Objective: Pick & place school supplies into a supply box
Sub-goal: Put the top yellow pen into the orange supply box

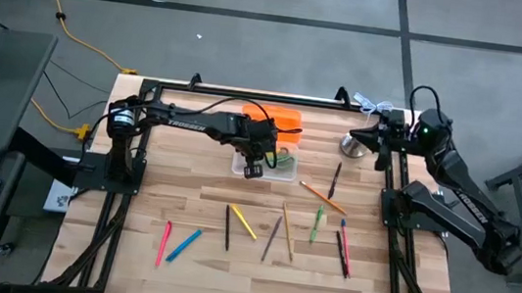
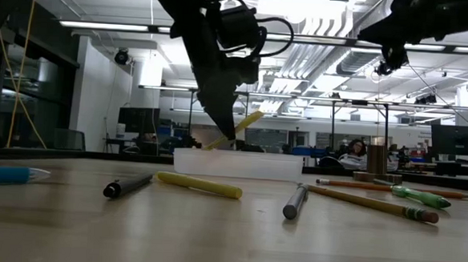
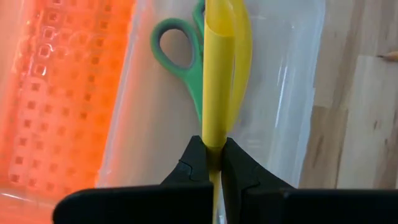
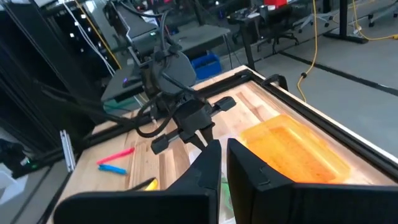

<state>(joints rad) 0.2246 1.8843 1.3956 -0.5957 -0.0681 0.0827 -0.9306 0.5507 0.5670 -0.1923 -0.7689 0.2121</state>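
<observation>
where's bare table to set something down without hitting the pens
Free: the near left corner, left of the pink pen and blue pen, and the wood between the supply box and the pen row. Crowded: the middle-to-right row and the back, with the orange piece, bell and left gripper.

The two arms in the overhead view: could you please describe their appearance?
Both are dark, jointed arms on black frames. The left arm carries white lettering and looping black cables. Each ends in black, wedge-shaped fingers: left gripper, right gripper.
</observation>
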